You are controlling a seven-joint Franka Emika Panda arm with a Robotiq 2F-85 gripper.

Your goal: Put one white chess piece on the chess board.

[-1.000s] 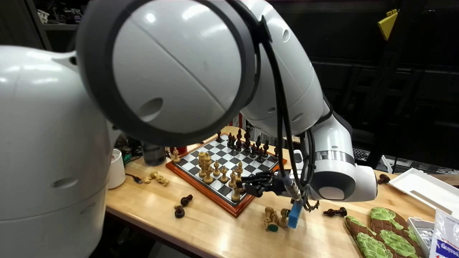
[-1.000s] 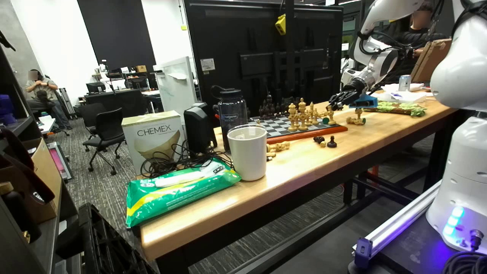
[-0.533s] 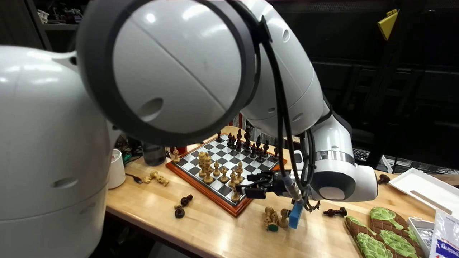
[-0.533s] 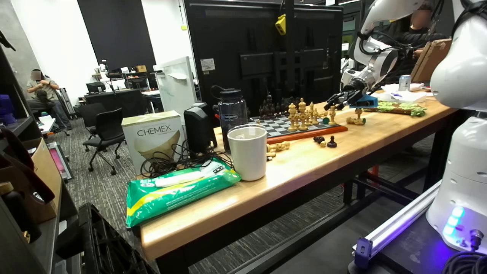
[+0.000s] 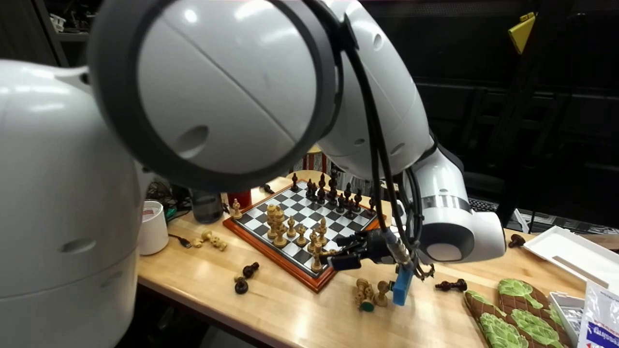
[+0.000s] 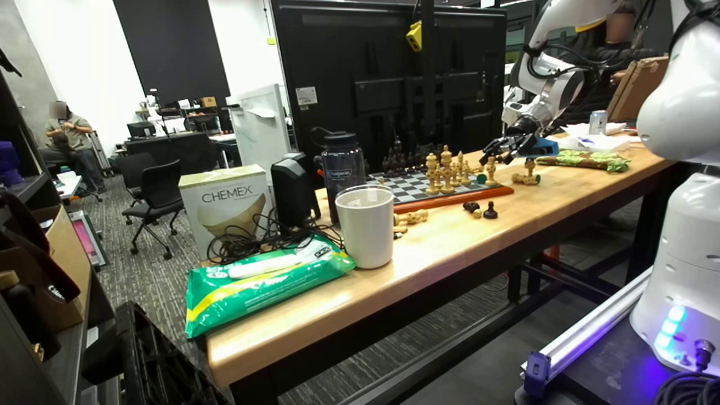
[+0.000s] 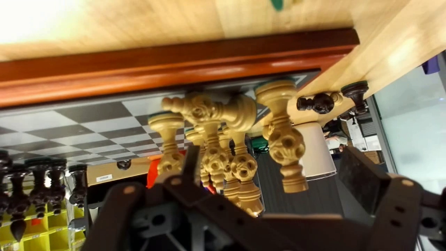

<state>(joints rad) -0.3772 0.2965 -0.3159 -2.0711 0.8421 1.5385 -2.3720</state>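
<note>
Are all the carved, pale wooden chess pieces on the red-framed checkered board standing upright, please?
No, in the wrist view one pale wooden piece lies on its side on the checkered board.

- Bright highlights on the arm (image 5: pixel 227 87)
- Glare bleaching part of the tabletop (image 7: pixel 174 21) in the wrist view
- Far black panel (image 6: pixel 337 56) dim
- Base lights (image 6: pixel 669 327) spilling purple, near right in an exterior view

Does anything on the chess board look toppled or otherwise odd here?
Yes: in the wrist view, a white chess piece lies on its side on the chess board, while the neighbouring white rook stands upright.
</note>
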